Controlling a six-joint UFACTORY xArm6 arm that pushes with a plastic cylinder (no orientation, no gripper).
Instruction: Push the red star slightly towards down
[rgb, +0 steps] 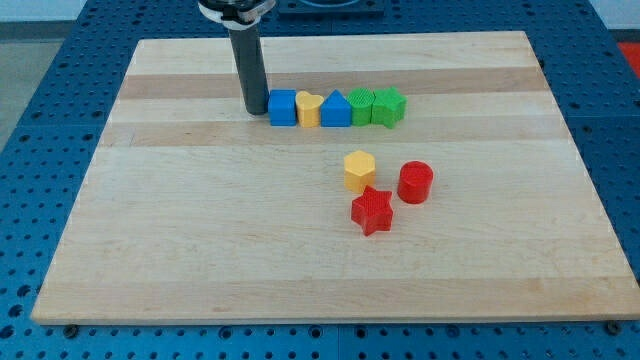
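Observation:
The red star (372, 210) lies on the wooden board (200, 230), right of centre. A yellow hexagon block (359, 171) sits just above it, touching or nearly so. A red cylinder (415, 183) stands at its upper right. My tip (256, 110) rests on the board near the view's top, just left of a blue cube (283, 107). The tip is far up and left of the red star.
A row of blocks runs right from my tip: the blue cube, a yellow block (309, 109), a blue block with a peaked top (335, 109), a green block (361, 105) and a green star-like block (389, 106). Blue table surrounds the board.

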